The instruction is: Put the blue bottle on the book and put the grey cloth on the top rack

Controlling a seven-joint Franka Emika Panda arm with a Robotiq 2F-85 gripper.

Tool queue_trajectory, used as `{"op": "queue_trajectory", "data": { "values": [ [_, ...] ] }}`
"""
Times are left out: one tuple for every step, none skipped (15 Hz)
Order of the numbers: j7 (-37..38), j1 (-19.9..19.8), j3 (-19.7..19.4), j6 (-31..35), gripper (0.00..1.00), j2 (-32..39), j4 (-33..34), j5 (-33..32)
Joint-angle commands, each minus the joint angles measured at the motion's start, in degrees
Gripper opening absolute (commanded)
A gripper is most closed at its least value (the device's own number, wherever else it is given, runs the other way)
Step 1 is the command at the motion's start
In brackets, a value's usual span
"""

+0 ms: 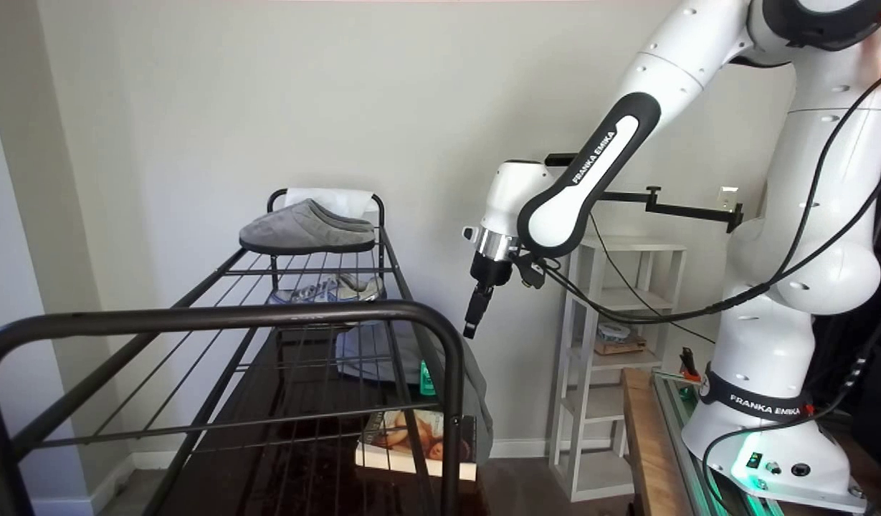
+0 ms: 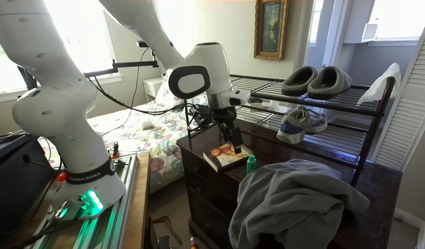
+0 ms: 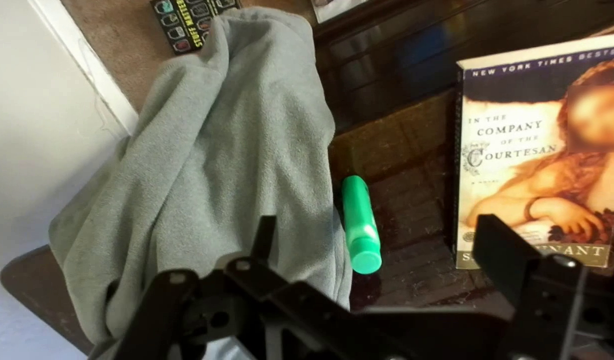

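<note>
Wrist view: the gripper (image 3: pixel 374 227) hangs higher than the book (image 3: pixel 526 190), jaws parted wide, with nothing in its hold. The book lies flat, cover up, on the dark worktop (image 3: pixel 414 205). The green bottle (image 3: pixel 359 215) stands upright beside the book, with bare worktop between the two. Beyond the bottle from the book, the grey cloth (image 3: pixel 227 160) lies heaped in folds and drapes over the worktop's edge; whether cloth and bottle touch, I cannot tell. In both exterior views the top rack (image 2: pixel 354 108) sits higher than the book. It bears grey slippers (image 2: pixel 319 88), well apart from the book, and a white cloth (image 2: pixel 385 81) hangs over the end farther from the book.
</note>
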Motion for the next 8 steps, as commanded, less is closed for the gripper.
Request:
{"op": "queue_trajectory", "data": {
  "values": [
    [-14.83,3.86,-0.32,3.79,1.00,6.41,4.86,15.40],
    [-19.53,4.60,0.38,3.87,1.00,7.45,6.07,20.15],
    [-23.04,4.09,1.16,4.11,1.00,8.99,7.36,22.66],
    [-27.65,4.06,2.09,3.18,1.00,9.96,8.87,26.87],
    [-29.43,3.63,2.58,3.67,1.00,11.42,9.87,27.37],
    [-31.18,3.29,2.98,3.71,1.00,12.65,10.81,27.78],
    [-31.40,3.26,2.76,4.61,1.00,14.15,11.50,26.28],
    [-31.98,3.27,2.66,5.06,1.00,15.43,12.15,25.47]
  ]
}}
